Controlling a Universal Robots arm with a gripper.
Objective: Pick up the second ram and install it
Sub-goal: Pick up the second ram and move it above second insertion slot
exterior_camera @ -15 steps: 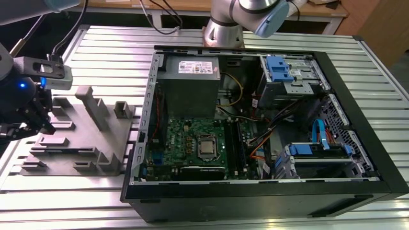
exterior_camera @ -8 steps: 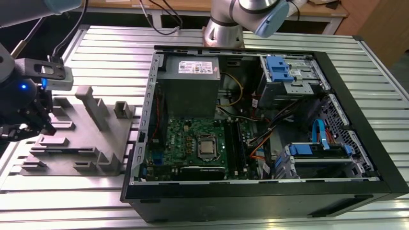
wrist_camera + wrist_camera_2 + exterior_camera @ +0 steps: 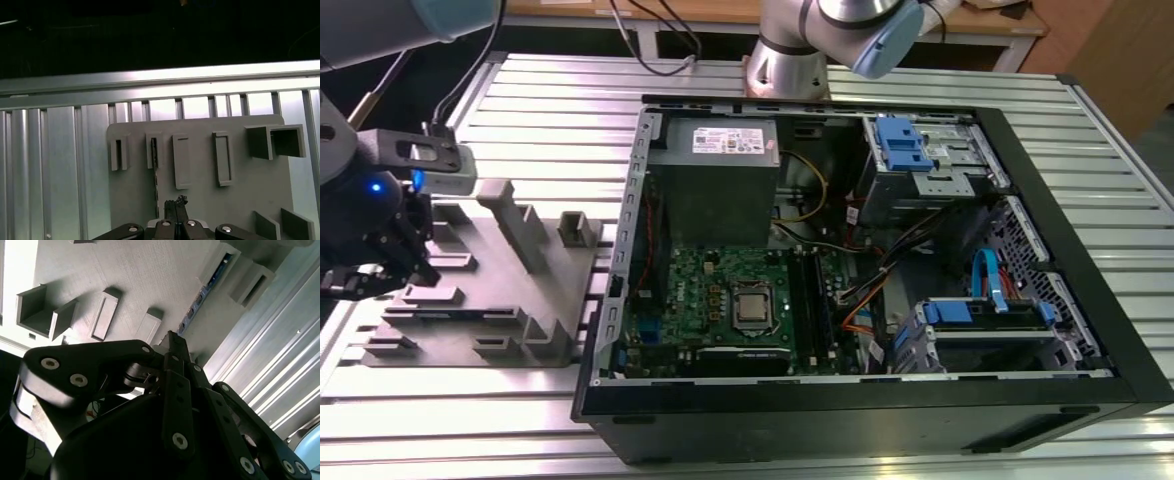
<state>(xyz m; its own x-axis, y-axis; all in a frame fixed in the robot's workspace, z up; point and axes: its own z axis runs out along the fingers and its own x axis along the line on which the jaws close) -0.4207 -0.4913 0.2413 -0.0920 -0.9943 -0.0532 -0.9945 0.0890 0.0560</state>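
The second ram stands on edge in a slot of the grey holder plate, a thin dark stick with chips along it. In the second wrist view the second ram runs down the plate to just beside my fingertips. My gripper is shut, fingers pressed together, with its tips close alongside the near end of the stick; whether they touch it I cannot tell. In the exterior view my gripper hangs over the holder plate on that view's left, far from the motherboard.
The open computer case lies on the slatted aluminium table, to the exterior view's right of the plate. Inside it are the power supply, cables and blue-latched drive cages. Grey upright blocks rise from the plate. The arm's base stands behind the case.
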